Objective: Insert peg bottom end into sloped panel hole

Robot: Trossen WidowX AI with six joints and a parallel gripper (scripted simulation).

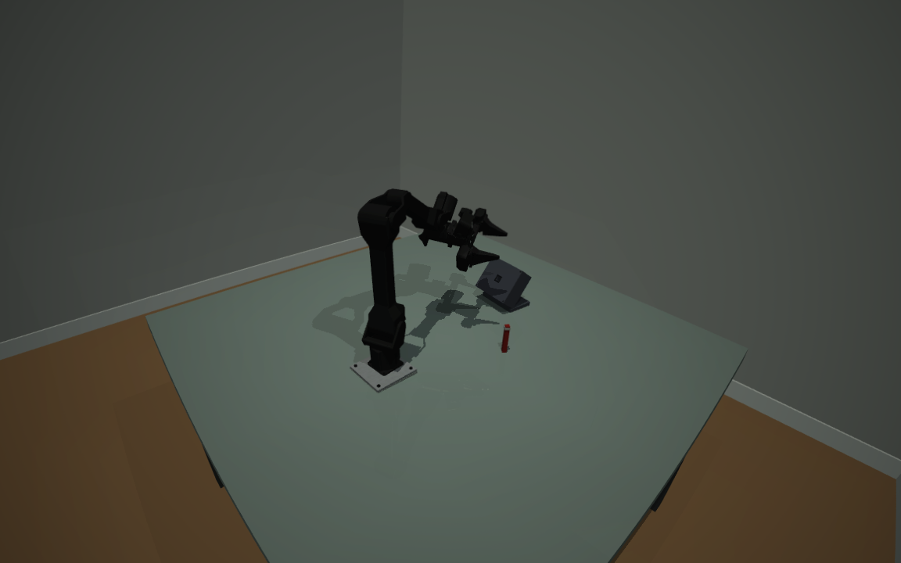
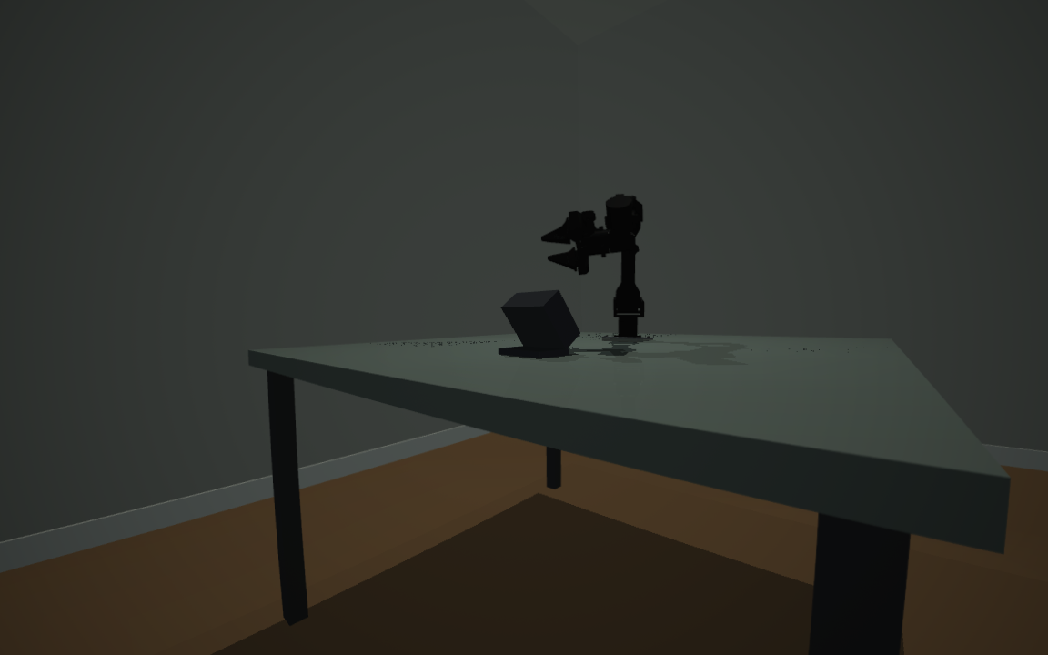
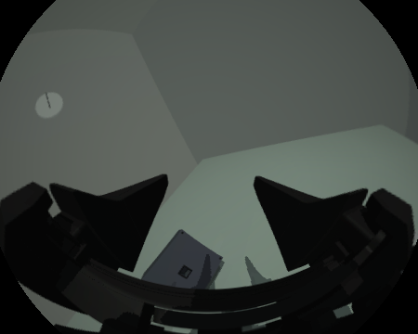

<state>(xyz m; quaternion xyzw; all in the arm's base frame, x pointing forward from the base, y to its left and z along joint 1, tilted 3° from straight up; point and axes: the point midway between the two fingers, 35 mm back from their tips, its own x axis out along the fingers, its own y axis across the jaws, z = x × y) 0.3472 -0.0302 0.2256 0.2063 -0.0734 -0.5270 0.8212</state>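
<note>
A red peg [image 1: 504, 339] stands upright on the table in the top view, nearer that camera than the panel; a light band shows near its top. It does not show in the other two views. The dark sloped panel [image 1: 515, 281] [image 2: 542, 319] [image 3: 174, 254] sits on a flat base. Its face has one small squarish hole [image 1: 497, 278] [image 3: 185, 271]. My gripper [image 1: 503, 245] [image 2: 544, 248] [image 3: 211, 180] is open and empty, raised high above the table near the panel, with its fingers wide apart. The peg is well below it and to one side.
The arm's light base plate [image 1: 382, 379] is fixed to the green table [image 1: 439, 462] [image 2: 796, 390] [image 3: 320, 162]. Walls stand beyond the table. The arm's shadow falls on the table and partly on the panel.
</note>
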